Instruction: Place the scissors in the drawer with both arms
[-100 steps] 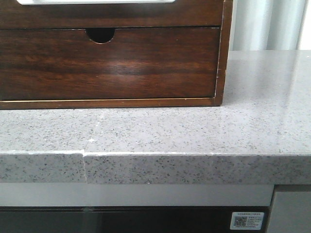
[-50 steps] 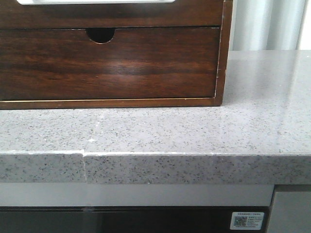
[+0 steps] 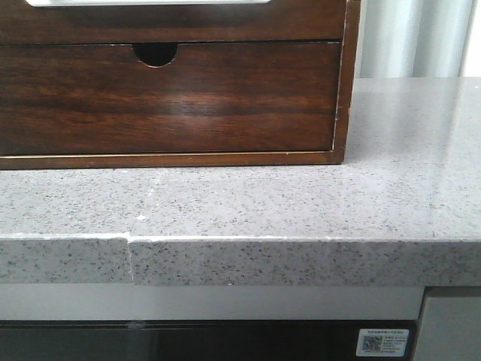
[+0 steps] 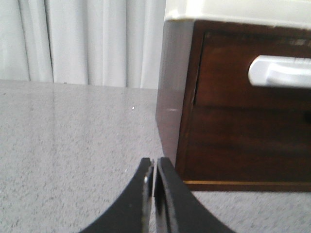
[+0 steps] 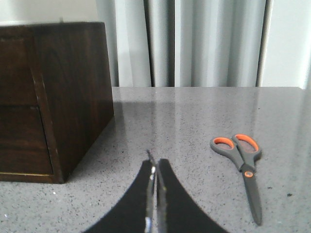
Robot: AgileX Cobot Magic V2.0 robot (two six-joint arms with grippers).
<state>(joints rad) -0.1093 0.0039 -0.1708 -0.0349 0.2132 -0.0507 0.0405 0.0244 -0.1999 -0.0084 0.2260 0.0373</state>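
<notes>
The scissors (image 5: 245, 167), grey with orange-lined handles, lie flat on the grey countertop and show only in the right wrist view, apart from the cabinet. My right gripper (image 5: 155, 167) is shut and empty, short of the scissors and to their side. The drawer (image 3: 188, 22) is the upper one of the dark wooden cabinet, with a long pale area along its top edge; it is closed. In the left wrist view the drawer (image 4: 233, 82) shows with its pale handle (image 4: 279, 70). My left gripper (image 4: 154, 167) is shut and empty, near the cabinet's corner. Neither gripper shows in the front view.
A lower drawer (image 3: 165, 101) with a half-round finger notch sits below, closed. The cabinet (image 5: 73, 97) stands on the speckled grey countertop (image 3: 301, 203), whose front edge (image 3: 263, 259) is close. Pale curtains (image 5: 204, 43) hang behind.
</notes>
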